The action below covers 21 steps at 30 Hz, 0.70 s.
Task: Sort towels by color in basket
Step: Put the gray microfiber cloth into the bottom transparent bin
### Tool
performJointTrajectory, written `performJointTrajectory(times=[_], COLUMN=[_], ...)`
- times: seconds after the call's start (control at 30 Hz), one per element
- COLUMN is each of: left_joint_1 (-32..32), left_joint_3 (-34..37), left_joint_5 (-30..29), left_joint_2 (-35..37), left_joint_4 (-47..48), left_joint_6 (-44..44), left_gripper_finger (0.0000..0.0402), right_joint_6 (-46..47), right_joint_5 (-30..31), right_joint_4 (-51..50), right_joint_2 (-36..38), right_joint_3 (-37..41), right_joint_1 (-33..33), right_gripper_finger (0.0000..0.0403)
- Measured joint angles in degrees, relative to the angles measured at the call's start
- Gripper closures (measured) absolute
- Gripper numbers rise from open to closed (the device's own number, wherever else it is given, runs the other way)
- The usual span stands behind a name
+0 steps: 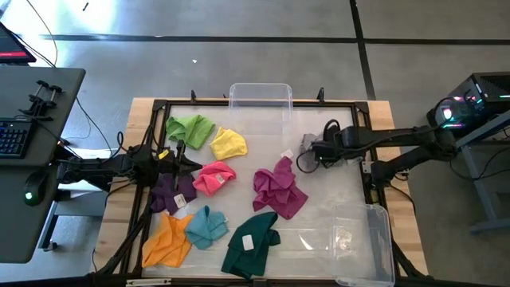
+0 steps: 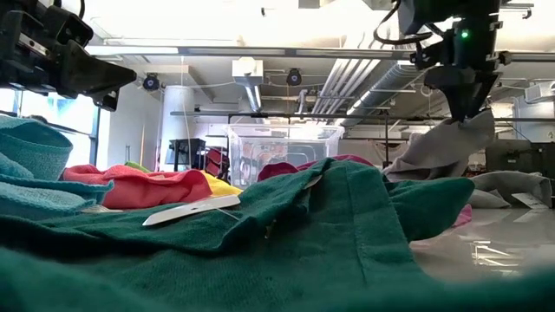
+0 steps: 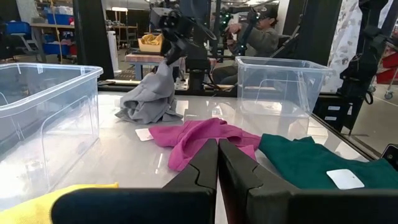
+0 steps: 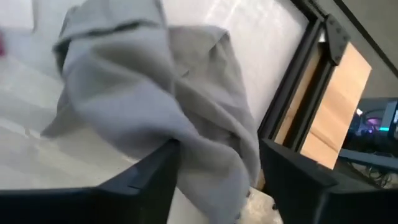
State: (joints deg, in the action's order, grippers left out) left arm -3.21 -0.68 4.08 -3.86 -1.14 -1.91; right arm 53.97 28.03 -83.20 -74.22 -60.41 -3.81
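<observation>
Eight towels lie loose on the table: light green (image 1: 190, 127), yellow (image 1: 229, 143), pink (image 1: 213, 177), purple (image 1: 171, 191), orange (image 1: 167, 239), teal (image 1: 207, 227), dark green (image 1: 251, 243) and magenta (image 1: 279, 187). My right gripper (image 1: 309, 148) is open around the grey towel (image 2: 438, 147) near the table's far right. My left gripper (image 1: 180, 159) hangs shut above the purple and pink towels and touches nothing; its fingers meet in the left wrist view (image 3: 217, 155). My right gripper has a bunched upper fold of the grey towel (image 4: 208, 158) between its two open fingers (image 4: 155, 171), coming from above and pointing down. The towel hangs slack below the gripper (image 2: 464, 104). Its lower end (image 2: 512, 186) lies on the table.
One clear plastic bin (image 1: 260, 96) stands at the table's far edge, another (image 1: 362, 239) at the near right corner. A black frame (image 1: 368, 171) borders the table. A person (image 3: 258, 37) sits in the room beyond. Bare tabletop lies between the magenta towel and the right bin.
</observation>
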Motion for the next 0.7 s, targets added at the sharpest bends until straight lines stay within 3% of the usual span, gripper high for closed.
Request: performJointTrajectory(times=[0.23, 0.47, 0.7], left_joint_1=[0.0, 0.0, 0.0], left_joint_3=[0.0, 0.0, 0.0], left_joint_5=[0.0, 0.0, 0.0], left_joint_2=[0.0, 0.0, 0.0], left_joint_4=[0.0, 0.0, 0.0], left_joint_6=[0.0, 0.0, 0.0], left_gripper_finger=[0.0401, 0.0401, 0.0401], right_joint_6=[-3.4, -19.5, -18.0], right_joint_5=[0.6, -6.9, -5.9], right_joint_4=[3.4, 22.9, 27.0], right_joint_2=[0.0, 0.0, -4.1], right_joint_3=[-1.5, 0.7, 6.3], right_joint_1=[-2.2, -3.2, -7.0], right_gripper_finger=[0.0151, 0.0151, 0.0151])
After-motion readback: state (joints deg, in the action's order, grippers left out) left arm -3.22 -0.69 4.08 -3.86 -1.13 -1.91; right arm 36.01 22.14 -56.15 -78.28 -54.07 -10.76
